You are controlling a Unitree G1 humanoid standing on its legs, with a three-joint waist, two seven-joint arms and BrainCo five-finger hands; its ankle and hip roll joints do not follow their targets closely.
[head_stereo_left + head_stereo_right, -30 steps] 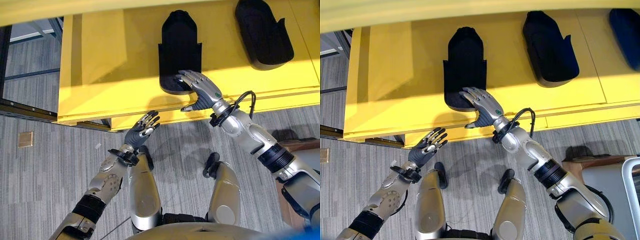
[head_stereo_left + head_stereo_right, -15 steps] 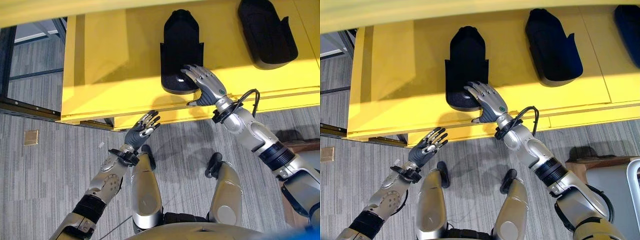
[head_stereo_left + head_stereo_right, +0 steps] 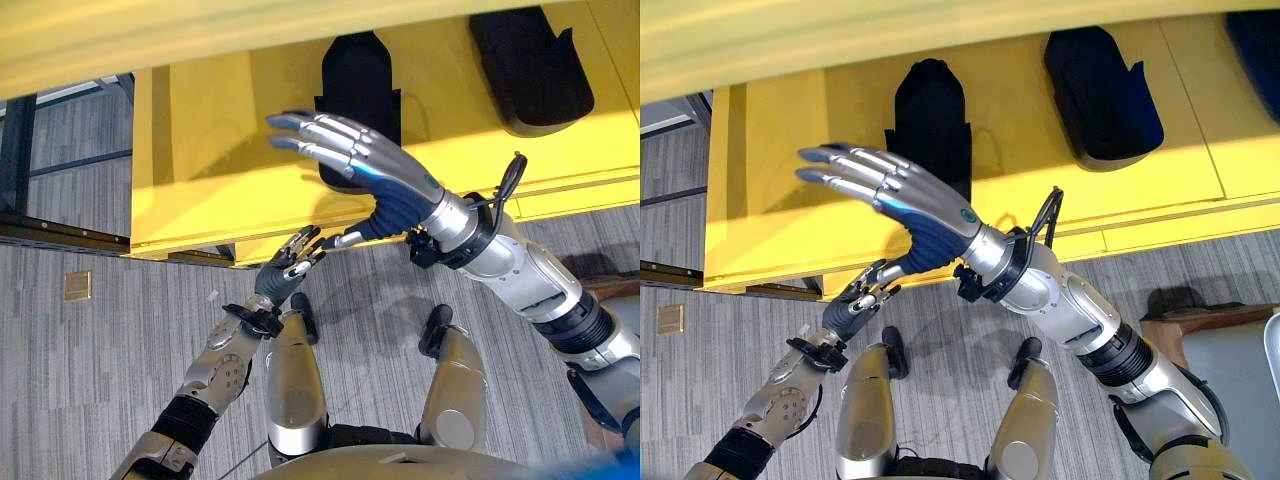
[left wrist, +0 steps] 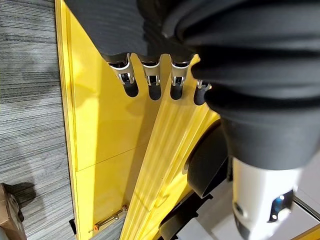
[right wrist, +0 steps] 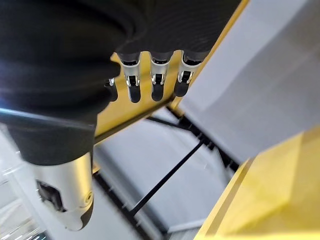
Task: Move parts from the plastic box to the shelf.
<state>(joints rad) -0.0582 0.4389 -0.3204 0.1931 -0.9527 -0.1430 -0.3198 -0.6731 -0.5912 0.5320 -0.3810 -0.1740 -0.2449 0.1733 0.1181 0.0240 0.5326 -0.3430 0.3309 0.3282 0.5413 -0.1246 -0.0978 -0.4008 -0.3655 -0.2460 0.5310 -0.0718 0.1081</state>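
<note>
The right hand (image 3: 375, 185) hangs in the air in front of the yellow shelf (image 3: 200, 160), fingers straight and spread, holding nothing. The left hand (image 3: 285, 270) sits lower, below the shelf's front edge, fingers relaxed and also empty. Two black parts lie on the shelf in the left eye view: one part (image 3: 360, 85) behind the right hand, a second part (image 3: 525, 70) further to the right. The right eye view adds the edge of a third, blue-black part (image 3: 1255, 35) at the far right. The grey carpet floor (image 3: 100, 340) lies below. The left wrist view shows the shelf's ribbed front edge close up. No writing is legible.
</note>
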